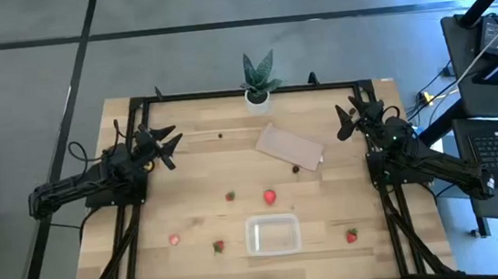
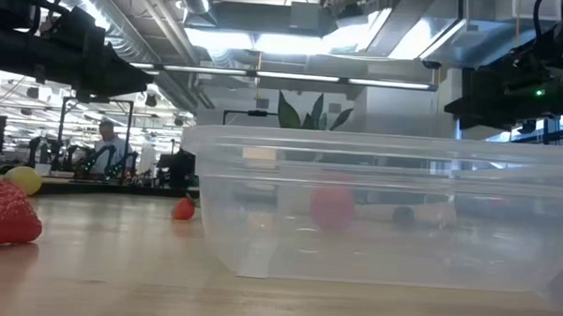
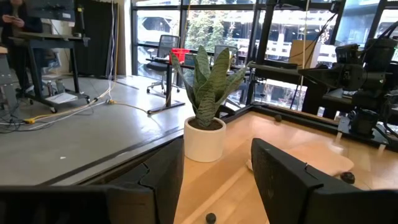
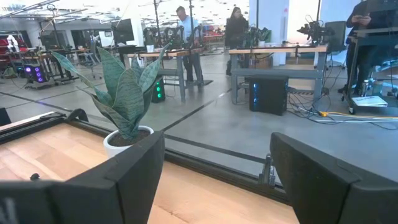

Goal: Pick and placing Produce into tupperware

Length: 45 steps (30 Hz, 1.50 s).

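We found both arms parked at the back of the table, well away from the tub [image 1: 272,233], which sat empty near the front edge. The left gripper [image 1: 165,143] hung far to the tub's back left with its fingers spread and nothing between them; the right gripper [image 1: 350,121] hung far to the back right, likewise spread and empty.

The produce lay scattered around the tub. The nearest strawberry [image 1: 270,196] was just behind it. A smaller strawberry [image 1: 231,196] lay behind and to the left, another [image 1: 218,246] just left of the tub, one [image 1: 173,240] farther left, and one [image 1: 352,236] to the tub's right. A dark berry [image 1: 296,167] rested on the table just in front of the tan sheet [image 1: 288,147], well behind the tub, and another berry [image 1: 221,135] lay farther back still. A small yellow fruit [image 2: 23,179] showed in the low view beyond a strawberry.

We judged picking had not begun. To do it well, either arm should come straight down over the fruit behind the tub, straddle it, close gently so it does not roll, then lift above the rim before releasing.

We could read no labels or writing anywhere.
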Available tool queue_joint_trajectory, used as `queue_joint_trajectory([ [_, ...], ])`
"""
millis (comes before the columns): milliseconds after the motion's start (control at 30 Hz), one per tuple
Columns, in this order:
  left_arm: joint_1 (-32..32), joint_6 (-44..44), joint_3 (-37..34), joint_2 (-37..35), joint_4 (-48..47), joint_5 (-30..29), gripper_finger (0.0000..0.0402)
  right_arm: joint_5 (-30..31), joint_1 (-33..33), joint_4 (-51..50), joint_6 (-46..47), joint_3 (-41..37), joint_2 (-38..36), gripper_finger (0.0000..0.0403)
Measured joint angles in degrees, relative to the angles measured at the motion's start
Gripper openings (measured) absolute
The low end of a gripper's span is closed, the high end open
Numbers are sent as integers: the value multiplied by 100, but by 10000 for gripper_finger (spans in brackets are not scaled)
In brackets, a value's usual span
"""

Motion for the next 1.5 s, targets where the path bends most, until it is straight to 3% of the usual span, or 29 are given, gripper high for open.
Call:
queue_joint_trajectory([
  [1300,-2,-1,0,2,-1,-2,179,0,-2,0,0,-2,2,294],
  [1500,0,1,0,-1,0,0,179,0,-2,0,437,-1,1,294],
])
